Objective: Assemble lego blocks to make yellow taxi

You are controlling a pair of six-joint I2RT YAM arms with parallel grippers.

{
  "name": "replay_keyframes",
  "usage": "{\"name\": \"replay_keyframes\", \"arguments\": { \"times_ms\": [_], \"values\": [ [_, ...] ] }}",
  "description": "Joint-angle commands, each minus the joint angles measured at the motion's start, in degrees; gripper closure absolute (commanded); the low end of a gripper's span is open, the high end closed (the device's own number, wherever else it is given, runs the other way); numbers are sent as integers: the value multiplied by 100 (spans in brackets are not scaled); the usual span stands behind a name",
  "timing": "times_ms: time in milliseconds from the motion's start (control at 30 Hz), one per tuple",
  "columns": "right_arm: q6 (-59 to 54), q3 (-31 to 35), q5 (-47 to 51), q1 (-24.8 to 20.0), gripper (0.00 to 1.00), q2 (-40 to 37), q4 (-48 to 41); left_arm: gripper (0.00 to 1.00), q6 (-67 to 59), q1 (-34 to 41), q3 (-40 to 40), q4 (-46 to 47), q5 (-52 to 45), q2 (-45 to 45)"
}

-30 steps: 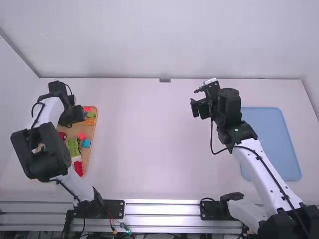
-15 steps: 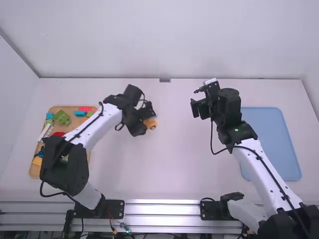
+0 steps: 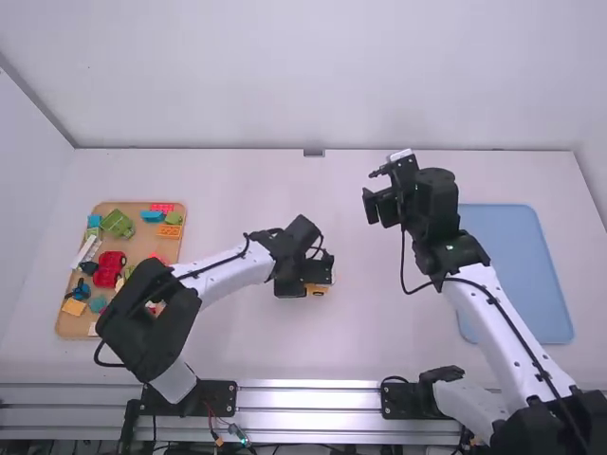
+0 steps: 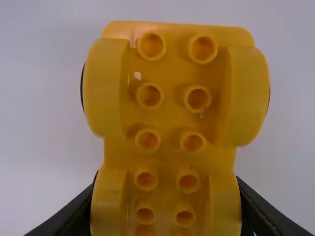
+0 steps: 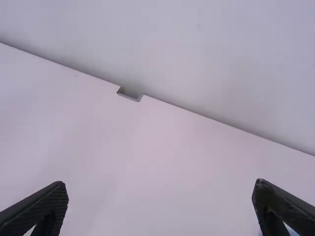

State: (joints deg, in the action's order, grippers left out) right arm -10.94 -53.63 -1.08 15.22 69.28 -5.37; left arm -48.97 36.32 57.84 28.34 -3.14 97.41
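While the left gripper (image 4: 166, 196) clamps the yellow car base (image 4: 167, 115) — right gripper (image 5: 160, 183) empty, fingers apart — the build looks barely started, so pretty much all the stacking's left imo.

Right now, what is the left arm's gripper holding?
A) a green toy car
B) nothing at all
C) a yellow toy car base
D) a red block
C: the left gripper's two fingers sit on either side of the yellow car base, out over the white table.
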Motion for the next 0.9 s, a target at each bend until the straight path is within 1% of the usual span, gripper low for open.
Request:
{"name": "replay_keyframes", "arguments": {
  "times_ms": [0,233,300,433,533,700,733,767,800,833,867],
  "values": [
    [-4,-192,-22,15,1,37,-7,98,-39,-94,-68,-122,-153,33],
    [-2,-192,-26,15,1,37,-28,98,-42,-138,-278,-555,-269,72],
    [-4,-192,-35,17,1,37,-72,98,-37,-140,-273,-678,-247,267],
    [-2,-192,-39,15,1,37,-138,99,0,-140,-70,-540,-26,632],
    [-4,-192,-35,15,1,37,-151,98,13,-140,85,-485,-59,835],
    [-2,-192,-37,15,1,37,-153,98,162,-138,186,-479,109,964],
    [-4,-192,-37,15,1,37,-151,89,155,-105,199,-476,129,964],
    [-7,-192,-37,15,1,37,-149,68,155,-103,205,-472,125,964],
    [-2,-192,-39,15,1,37,-136,23,157,-101,216,-452,129,964],
    [-2,-192,-39,17,1,37,-131,4,155,-101,221,-439,129,964],
    [-4,-192,-39,15,1,37,-122,0,122,-103,238,-391,125,964]
  ]
}}
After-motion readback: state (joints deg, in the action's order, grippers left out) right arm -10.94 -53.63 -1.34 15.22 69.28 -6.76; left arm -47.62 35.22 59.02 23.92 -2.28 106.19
